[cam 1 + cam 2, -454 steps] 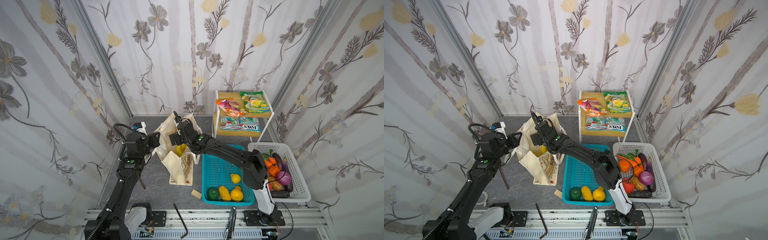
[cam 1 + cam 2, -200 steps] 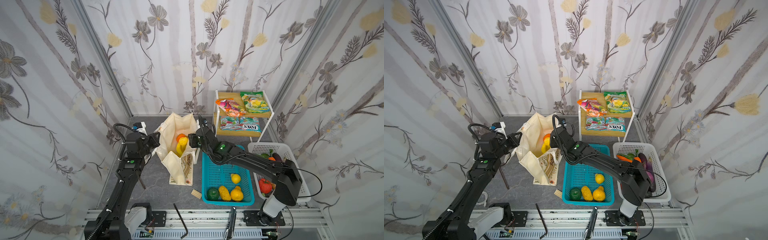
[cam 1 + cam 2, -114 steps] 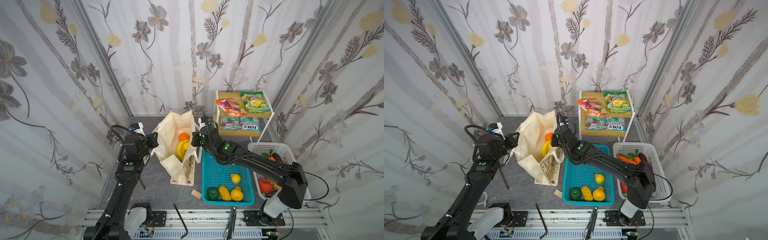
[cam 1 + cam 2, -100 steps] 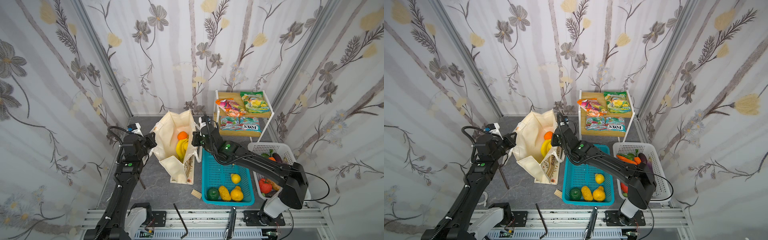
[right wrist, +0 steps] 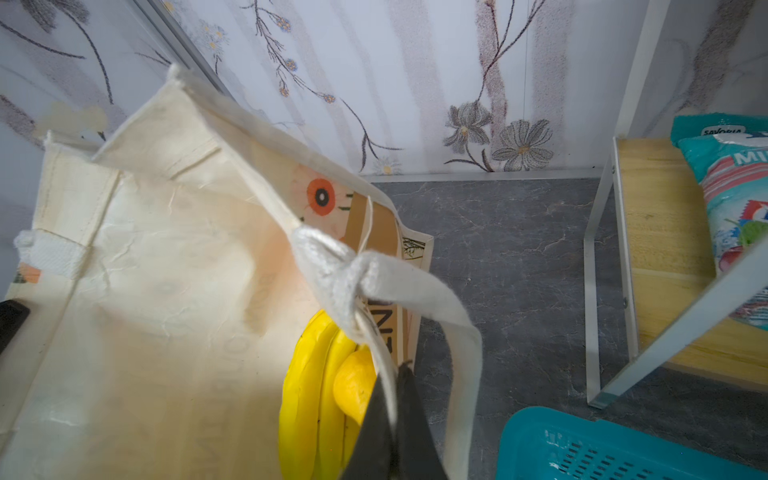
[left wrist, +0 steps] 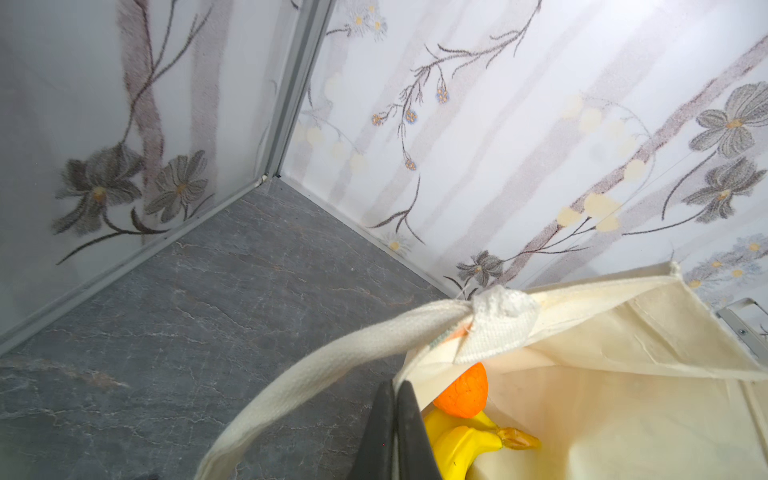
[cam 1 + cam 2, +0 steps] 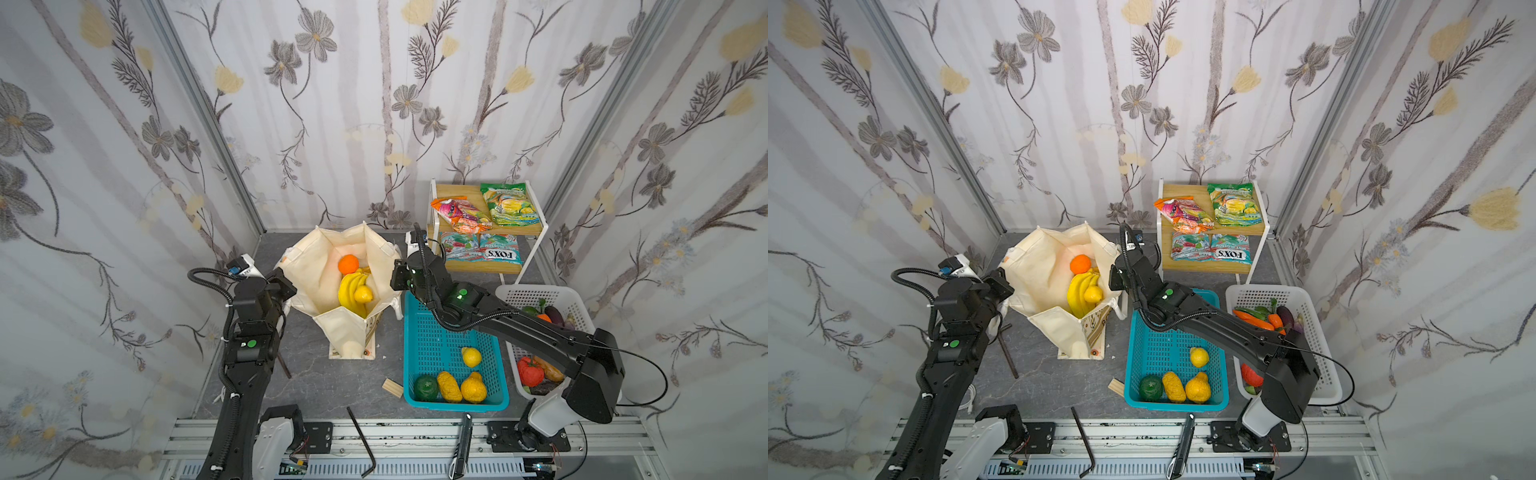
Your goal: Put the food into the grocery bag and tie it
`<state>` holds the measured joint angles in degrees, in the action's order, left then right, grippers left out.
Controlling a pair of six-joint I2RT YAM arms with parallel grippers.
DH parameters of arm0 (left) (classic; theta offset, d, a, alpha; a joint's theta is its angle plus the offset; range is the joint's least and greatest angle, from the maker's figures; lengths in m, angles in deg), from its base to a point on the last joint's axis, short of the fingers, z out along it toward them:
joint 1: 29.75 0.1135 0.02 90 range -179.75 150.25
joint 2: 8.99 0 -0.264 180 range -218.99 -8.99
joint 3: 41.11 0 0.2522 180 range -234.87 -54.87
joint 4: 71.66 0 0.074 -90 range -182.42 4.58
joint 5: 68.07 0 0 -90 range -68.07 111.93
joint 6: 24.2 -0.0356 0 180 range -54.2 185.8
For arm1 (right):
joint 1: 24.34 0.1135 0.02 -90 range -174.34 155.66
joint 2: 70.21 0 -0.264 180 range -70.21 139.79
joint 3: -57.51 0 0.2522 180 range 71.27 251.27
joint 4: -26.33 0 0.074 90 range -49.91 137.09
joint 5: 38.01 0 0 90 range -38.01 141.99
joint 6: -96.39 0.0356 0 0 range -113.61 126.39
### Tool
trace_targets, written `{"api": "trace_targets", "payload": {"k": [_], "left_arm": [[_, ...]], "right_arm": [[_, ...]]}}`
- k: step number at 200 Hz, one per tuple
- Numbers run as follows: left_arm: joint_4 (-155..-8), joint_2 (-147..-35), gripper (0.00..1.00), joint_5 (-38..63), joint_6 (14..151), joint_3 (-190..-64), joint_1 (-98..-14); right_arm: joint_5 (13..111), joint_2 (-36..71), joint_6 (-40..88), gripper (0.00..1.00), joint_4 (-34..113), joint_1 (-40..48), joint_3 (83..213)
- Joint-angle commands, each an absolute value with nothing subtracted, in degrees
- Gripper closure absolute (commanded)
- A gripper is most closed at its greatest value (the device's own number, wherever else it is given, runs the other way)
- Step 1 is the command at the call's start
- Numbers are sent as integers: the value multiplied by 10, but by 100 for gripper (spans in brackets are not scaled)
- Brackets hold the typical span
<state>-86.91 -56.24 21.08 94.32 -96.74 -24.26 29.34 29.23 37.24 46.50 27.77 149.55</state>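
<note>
Left jaws and right jaws each pinch a rim of the bag (image 7: 320, 266), stretched open between them. Bananas (image 7: 348, 293), orange (image 7: 348, 264) and lemon (image 7: 364, 294) lie inside. Orange packet (image 7: 459, 215) and green packet (image 7: 508, 203), beyond the right jaws, and tying remain.

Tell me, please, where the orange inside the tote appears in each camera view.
In a top view: the orange lies in the open grocery bag, at the far end of the banana bunch.
In a top view: the orange is in the same spot, left of centre.
Left wrist: the orange sits just under the bag's rim, next to the bananas.
Right wrist: not visible.
Shared landmark: the banana bunch, in all four views.
</note>
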Motion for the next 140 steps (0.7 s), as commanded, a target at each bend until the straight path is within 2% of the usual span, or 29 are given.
{"api": "trace_targets", "payload": {"k": [1,73,80,92,118,128,131,140], "left_arm": [[-844,-565,100,239,939,-968,-236],[-842,-655,100,95,957,-986,-240],[-842,-658,100,93,959,-986,-240],[-841,-658,100,94,958,-985,-241],[-828,-663,100,47,968,-981,-242],[-819,-668,100,27,975,-978,-242],[-817,-669,100,23,976,-978,-242],[-817,-672,100,15,971,-978,-243]], "right_arm": [[262,283,378,100,468,274,1489],[302,327,384,100,469,273,1511],[303,331,384,97,473,273,1516],[305,331,381,82,479,273,1521],[336,313,353,30,472,273,1522],[344,296,344,18,464,274,1519],[345,290,341,10,461,275,1517],[342,269,335,1,447,275,1507]]}}
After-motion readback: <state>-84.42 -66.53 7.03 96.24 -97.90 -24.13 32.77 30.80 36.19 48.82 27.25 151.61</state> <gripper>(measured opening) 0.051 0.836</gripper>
